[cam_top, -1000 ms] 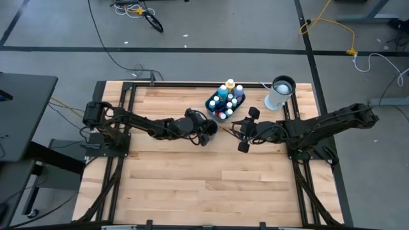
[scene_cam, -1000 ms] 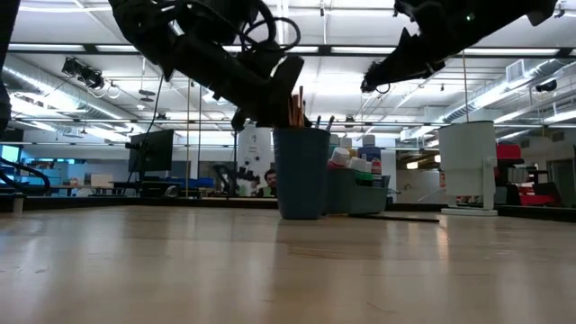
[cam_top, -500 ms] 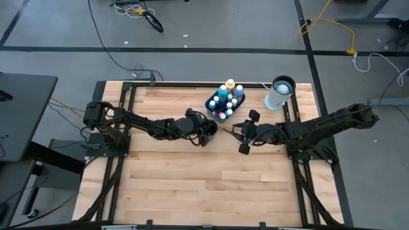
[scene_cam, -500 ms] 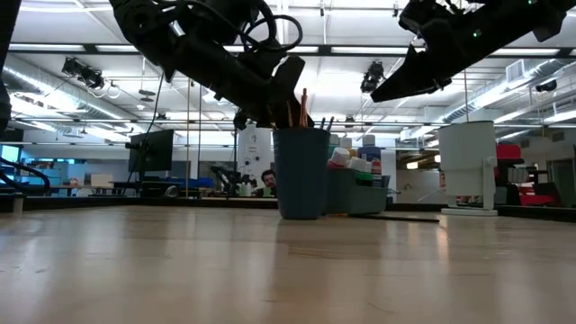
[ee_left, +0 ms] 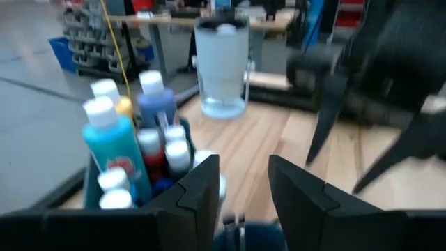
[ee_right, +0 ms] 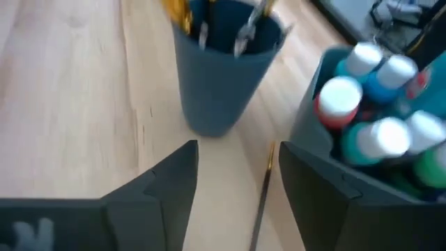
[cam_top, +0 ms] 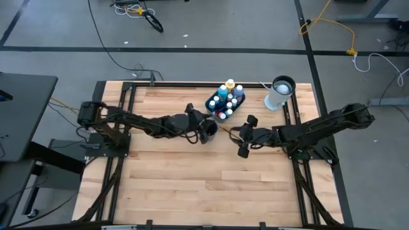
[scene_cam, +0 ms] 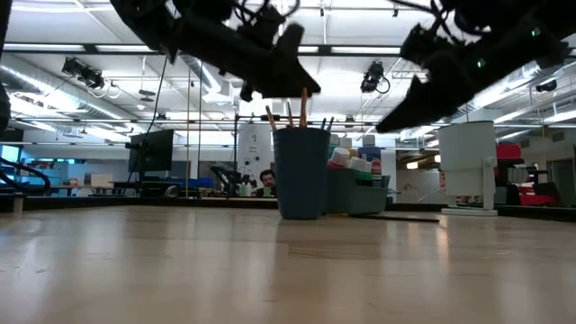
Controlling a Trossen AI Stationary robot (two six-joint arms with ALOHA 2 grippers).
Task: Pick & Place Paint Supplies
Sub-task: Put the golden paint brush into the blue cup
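A dark blue cup (scene_cam: 301,173) stands on the table with several brushes (scene_cam: 290,112) sticking up out of it. Behind it, a blue caddy (cam_top: 211,103) holds several paint bottles (cam_top: 226,97). My left gripper (ee_left: 242,167) hangs open just above the cup's brushes, nothing between its fingers. One more brush (ee_right: 263,187) lies flat on the wood between the cup (ee_right: 221,66) and the caddy (ee_right: 306,132). My right gripper (ee_right: 238,150) hovers open above that brush, on the cup's right, slanting down, with its fingers on either side of the brush.
A tall white cylinder with a dark top (cam_top: 280,93) stands at the far right of the table, beside the caddy. The two grippers face each other closely over the cup. The near half of the wooden table (cam_top: 204,185) lies bare.
My left gripper has risen off the cup, and the brushes now stand free in the cup below it. My right gripper has sunk toward the table, coming lower beside the cup and caddy.
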